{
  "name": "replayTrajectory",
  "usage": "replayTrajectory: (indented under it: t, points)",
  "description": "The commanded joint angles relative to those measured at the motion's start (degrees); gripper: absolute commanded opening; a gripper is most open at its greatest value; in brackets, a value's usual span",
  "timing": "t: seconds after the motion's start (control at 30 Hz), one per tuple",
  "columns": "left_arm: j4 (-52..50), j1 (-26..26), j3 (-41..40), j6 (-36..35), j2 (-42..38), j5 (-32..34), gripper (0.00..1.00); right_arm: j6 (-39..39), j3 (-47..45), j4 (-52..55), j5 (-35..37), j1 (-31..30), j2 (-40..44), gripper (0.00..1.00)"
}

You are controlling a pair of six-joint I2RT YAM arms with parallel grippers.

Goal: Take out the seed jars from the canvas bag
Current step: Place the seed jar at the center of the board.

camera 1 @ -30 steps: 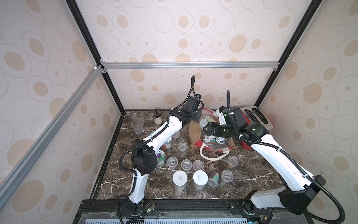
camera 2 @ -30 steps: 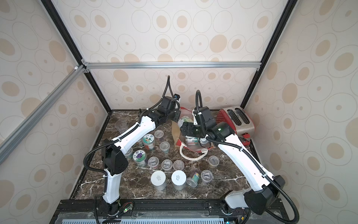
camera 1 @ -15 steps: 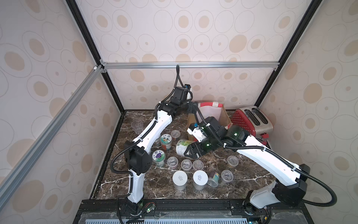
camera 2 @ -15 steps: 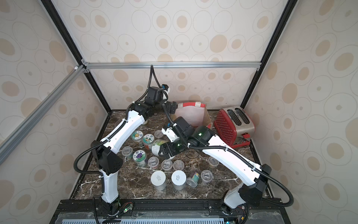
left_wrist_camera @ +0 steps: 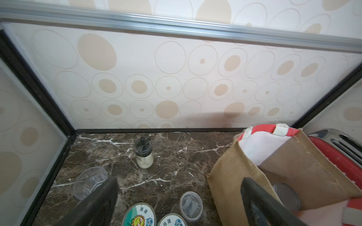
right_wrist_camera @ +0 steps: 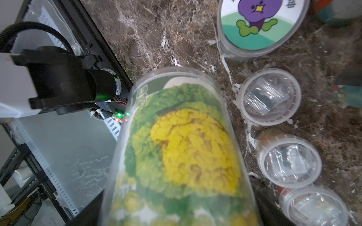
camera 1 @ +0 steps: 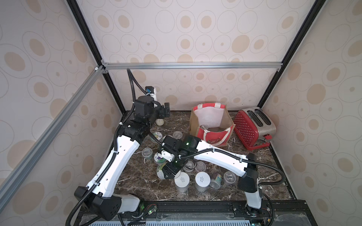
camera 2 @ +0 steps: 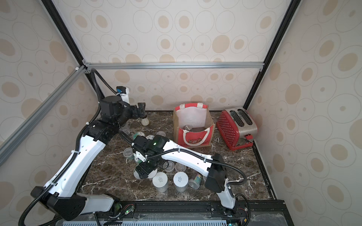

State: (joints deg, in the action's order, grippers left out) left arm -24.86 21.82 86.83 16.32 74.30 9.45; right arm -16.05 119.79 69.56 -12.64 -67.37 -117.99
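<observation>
The jar (right_wrist_camera: 176,146) I hold is clear, glossy plastic; the canvas bag (left_wrist_camera: 225,185) coarse matt weave; beside it, the toaster (camera 1: 254,127) brushed metal.

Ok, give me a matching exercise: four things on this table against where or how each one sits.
Things:
1. canvas bag
2. toaster
3. shaker
4. yellow-labelled jar

Places or states:
A. gripped in the right claw
B. back right corner, red with dots
C. upright, mouth open
D. near the back wall, black top

Pairs: 1-C, 2-B, 3-D, 4-A
</observation>
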Motion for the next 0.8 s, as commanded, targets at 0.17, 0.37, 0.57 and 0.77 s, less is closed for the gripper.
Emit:
replayTrajectory:
  t: [0.17,0.37,0.57,0.77]
  points:
    - [4.19,-1.27,-7.54,1.26,-8.91,6.84,0.98,2.02,16.52,13.17,5.78,-3.63,-15.82,0.66]
    - [4.56,-1.61,-9.49,1.12,-10.92,7.57,0.98,1.65,20.46,15.68,7.2,-3.78,-21.46,0.79]
    - [5.09,-1.75,-9.88,1.34,-11.02,6.55,0.99,2.08,20.19,14.84,5.11,-3.64,-19.0,0.99]
    - [5.22,-1.71,-10.1,2.05,-10.67,5.32,0.99,1.75,15.76,11.99,3.87,-3.4,-12.96,1.0]
